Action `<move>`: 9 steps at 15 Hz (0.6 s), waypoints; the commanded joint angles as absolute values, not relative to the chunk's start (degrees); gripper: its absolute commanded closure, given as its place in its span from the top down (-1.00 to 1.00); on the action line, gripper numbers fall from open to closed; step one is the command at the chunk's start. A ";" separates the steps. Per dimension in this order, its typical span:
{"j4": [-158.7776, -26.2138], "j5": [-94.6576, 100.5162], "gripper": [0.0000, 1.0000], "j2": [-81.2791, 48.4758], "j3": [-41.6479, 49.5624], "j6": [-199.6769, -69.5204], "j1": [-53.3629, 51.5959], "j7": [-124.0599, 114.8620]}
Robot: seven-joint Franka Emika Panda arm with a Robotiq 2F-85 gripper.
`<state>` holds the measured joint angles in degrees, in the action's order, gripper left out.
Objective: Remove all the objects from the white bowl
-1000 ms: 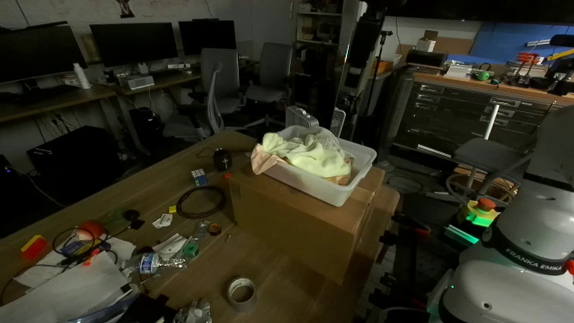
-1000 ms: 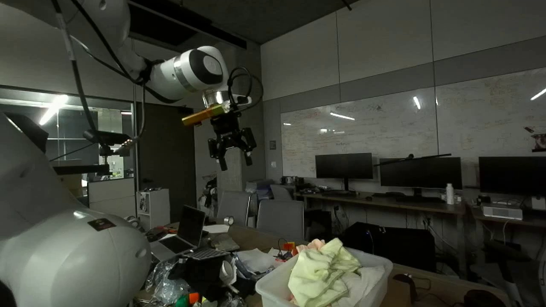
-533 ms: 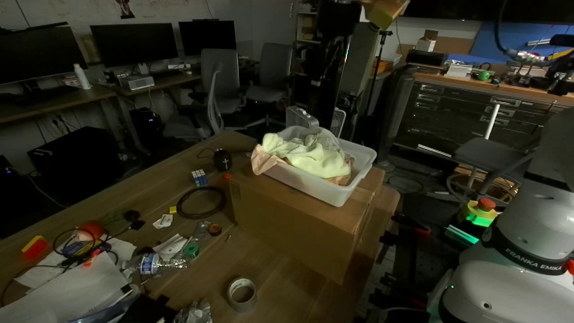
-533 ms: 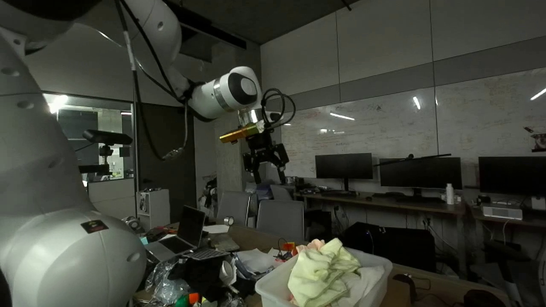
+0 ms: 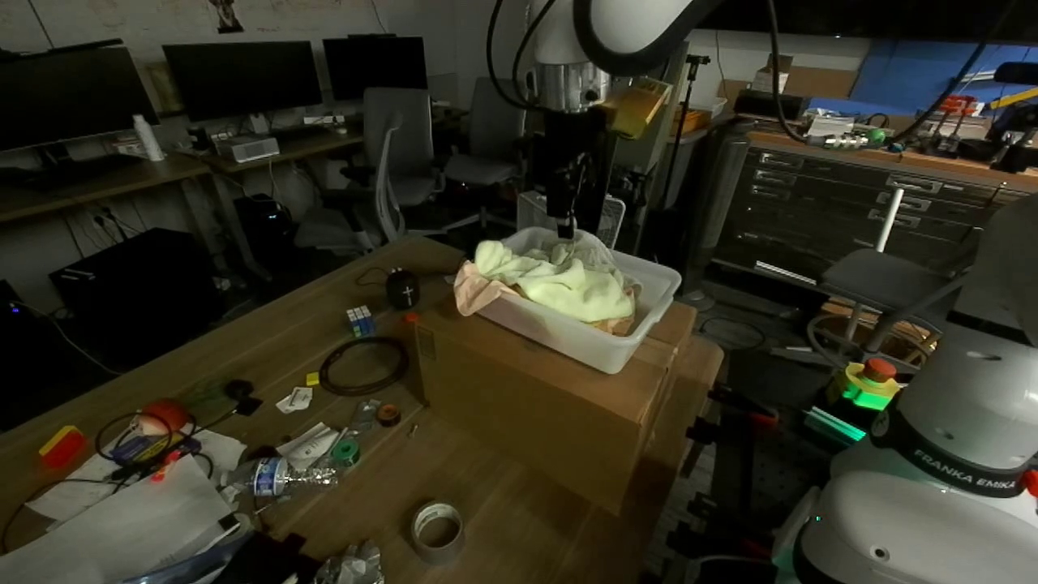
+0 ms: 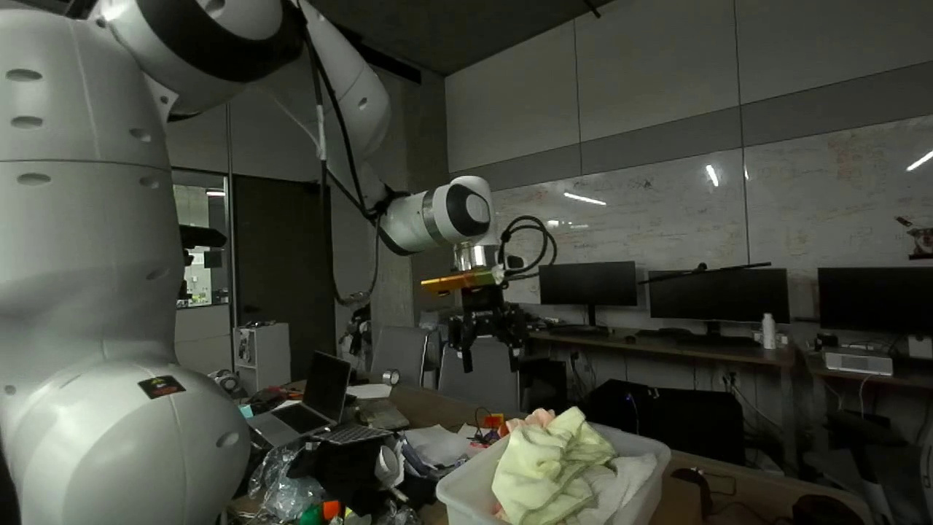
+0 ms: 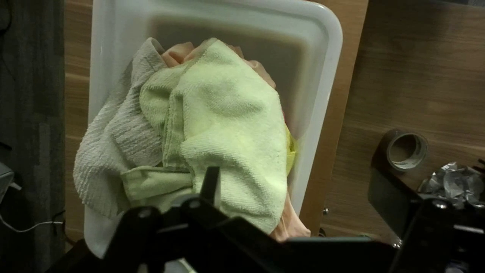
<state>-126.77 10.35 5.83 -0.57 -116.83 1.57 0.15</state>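
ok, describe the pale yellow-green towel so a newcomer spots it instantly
A brown cardboard box stands on the wooden table, bearing a white rectangular plastic bin. Uppermost inside lies the pale yellow-green towel; its colour sets it apart from the white ribbed towel and peach cloth it partly covers.

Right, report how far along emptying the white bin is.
Done: nothing evident; the yellow-green cloth, white cloth and peach cloth are in the white bin.
In hand: nothing; the open end effector hangs clear of them.
Left: all three, plus something yellow, partly hidden.
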 commanded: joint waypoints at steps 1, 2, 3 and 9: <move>-123.85 10.19 1.00 1.97 1.13 -116.96 1.96 4.85; -123.85 10.24 1.00 1.17 1.49 -117.82 2.02 5.83; -123.54 10.43 1.00 0.29 1.71 -118.31 2.08 6.11; -122.13 10.73 1.00 -5.09 2.46 -123.66 2.56 6.67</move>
<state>-124.56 10.35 -1.83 2.00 -121.23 2.12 5.44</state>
